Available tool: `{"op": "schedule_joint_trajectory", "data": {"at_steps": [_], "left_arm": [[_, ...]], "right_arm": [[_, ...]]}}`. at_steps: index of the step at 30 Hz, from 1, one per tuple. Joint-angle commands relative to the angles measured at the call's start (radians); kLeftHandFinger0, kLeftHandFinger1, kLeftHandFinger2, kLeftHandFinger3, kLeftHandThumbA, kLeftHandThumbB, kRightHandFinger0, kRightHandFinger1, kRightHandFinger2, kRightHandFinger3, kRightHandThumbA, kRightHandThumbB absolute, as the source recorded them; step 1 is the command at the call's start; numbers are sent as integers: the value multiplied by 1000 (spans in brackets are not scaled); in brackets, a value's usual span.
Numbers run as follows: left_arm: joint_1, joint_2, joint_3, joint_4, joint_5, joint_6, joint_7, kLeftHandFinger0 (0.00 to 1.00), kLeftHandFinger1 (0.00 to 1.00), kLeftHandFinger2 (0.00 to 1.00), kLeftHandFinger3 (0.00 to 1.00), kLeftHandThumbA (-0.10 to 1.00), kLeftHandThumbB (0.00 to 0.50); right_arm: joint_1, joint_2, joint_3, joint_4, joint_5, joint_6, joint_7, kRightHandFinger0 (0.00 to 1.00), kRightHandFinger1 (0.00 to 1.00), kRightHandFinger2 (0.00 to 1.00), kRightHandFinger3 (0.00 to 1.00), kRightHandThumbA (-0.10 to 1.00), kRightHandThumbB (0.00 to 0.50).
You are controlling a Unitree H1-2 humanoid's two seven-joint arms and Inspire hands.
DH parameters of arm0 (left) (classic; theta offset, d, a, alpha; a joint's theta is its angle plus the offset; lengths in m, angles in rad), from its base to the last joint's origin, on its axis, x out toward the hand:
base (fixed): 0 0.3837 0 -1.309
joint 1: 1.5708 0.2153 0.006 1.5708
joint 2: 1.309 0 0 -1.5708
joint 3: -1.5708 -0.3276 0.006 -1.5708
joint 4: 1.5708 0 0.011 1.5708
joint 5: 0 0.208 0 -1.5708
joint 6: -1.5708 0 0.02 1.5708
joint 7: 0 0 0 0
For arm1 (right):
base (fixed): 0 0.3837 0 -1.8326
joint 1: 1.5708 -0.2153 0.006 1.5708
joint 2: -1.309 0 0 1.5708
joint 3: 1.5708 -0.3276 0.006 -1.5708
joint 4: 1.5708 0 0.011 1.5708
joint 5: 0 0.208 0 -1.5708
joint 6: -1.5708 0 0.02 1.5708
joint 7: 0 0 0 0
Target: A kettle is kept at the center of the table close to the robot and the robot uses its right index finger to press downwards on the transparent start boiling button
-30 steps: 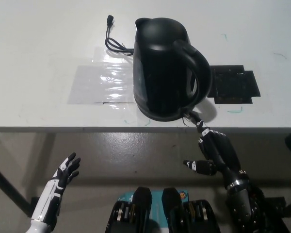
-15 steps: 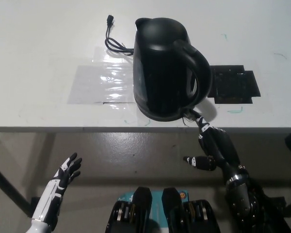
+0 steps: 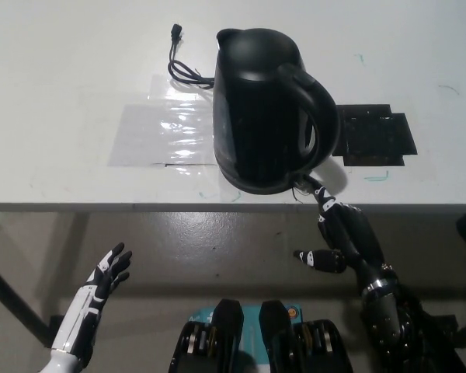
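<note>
The white tabletop (image 3: 78,70) fills most of what I can see from here, its near edge running straight across above the grey floor. On it, close to that edge and about in the middle, stands the black kettle (image 3: 256,109), upright, spout pointing to the robot's left and its big loop handle (image 3: 314,105) turned toward the robot's right. A clear plastic sheet (image 3: 163,128) lies taped flat to the kettle's left, a dark square mat (image 3: 377,138) sits just beside it on the other side, and the kettle's black cord (image 3: 182,66) is coiled loose behind it.

The black right hand (image 3: 343,237) reaches up from below the edge with one finger stretched toward the foot of the handle, its tip at or touching the kettle's base where the start button (image 3: 304,183) should be; the other fingers are tucked in, the thumb jutting sideways. It holds nothing. The button itself is too small and shadowed for me to make out clearly.

To do this well, I'd say the fingertip should sit squarely on top of the lever and push straight down, not inward, or the light kettle may slide.

The white left hand (image 3: 102,281) hangs low at the robot's left, well apart, fingers spread and empty.
</note>
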Motion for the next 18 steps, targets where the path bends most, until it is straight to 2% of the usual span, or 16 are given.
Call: {"op": "schedule_joint_trajectory", "data": {"at_steps": [1,4,16,18], "left_arm": [[-17,15,-3,-35,-3,-36,-17,1000,1000,1000,1000,1000,319],[-16,15,-3,-38,-8,-27,-19,1000,1000,1000,1000,1000,332],[-19,19,-3,-38,-8,-32,-22,1000,1000,1000,1000,1000,315],[-20,20,-3,-31,-10,-44,-25,1000,1000,1000,1000,1000,299]], "right_arm": [[-44,-7,0,21,-1,4,-21,0,0,0,1000,1000,225],[-49,-8,8,49,-6,3,-24,0,0,0,1000,1000,219],[-61,-14,18,97,-6,17,-16,0,6,13,1000,1000,216],[-55,-16,16,69,-6,21,-11,0,0,0,1000,1000,218]]}}
